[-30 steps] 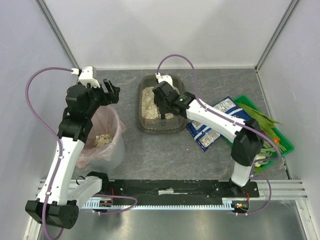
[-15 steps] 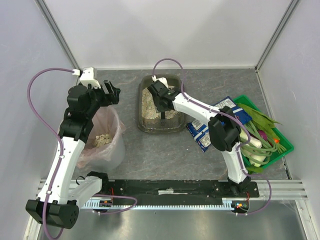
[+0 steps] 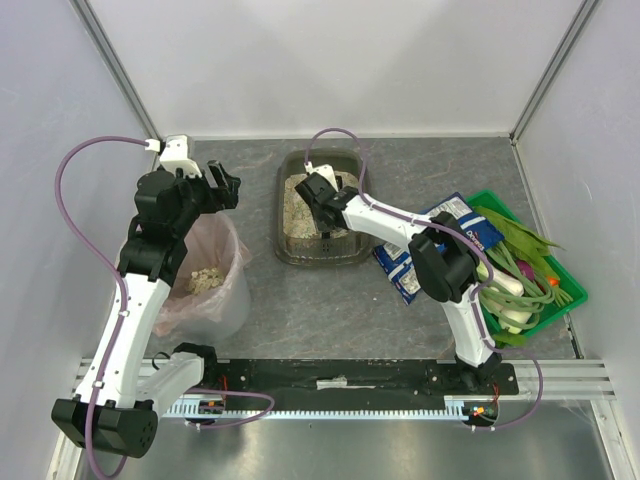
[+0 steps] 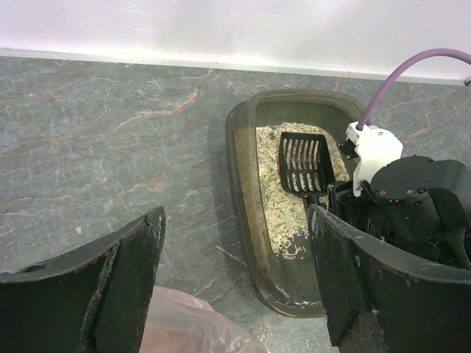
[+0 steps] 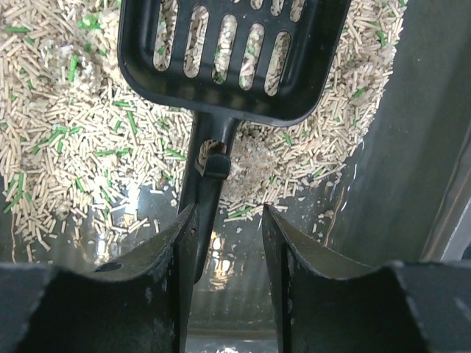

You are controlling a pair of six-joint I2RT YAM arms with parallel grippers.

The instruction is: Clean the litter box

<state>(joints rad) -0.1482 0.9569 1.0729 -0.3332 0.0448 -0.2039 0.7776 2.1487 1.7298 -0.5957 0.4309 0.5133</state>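
Note:
The litter box (image 3: 283, 215) is a dark tray at the back middle of the table, with pale granules and some green bits (image 5: 66, 147) inside. A black slotted scoop (image 5: 235, 59) lies on the granules, and its head (image 4: 303, 162) is toward the far end of the box (image 4: 243, 191). My right gripper (image 3: 322, 212) reaches down into the box. Its jaws (image 5: 229, 213) are open. The scoop's handle (image 5: 210, 184) runs between them against the left finger, with a gap to the right finger. My left gripper (image 3: 222, 188) hangs wide open and empty (image 4: 237, 217), left of the box.
A round pink-lined bin (image 3: 205, 275) with pale clumps in it stands below the left gripper; its rim (image 4: 184, 331) shows in the left wrist view. Blue printed bags (image 3: 420, 255) lie right of the box. A green crate of vegetables (image 3: 560, 275) sits at the right edge.
The right arm's elbow has swung in toward the box. Its gripper has moved down into the tray. The left arm has not moved.

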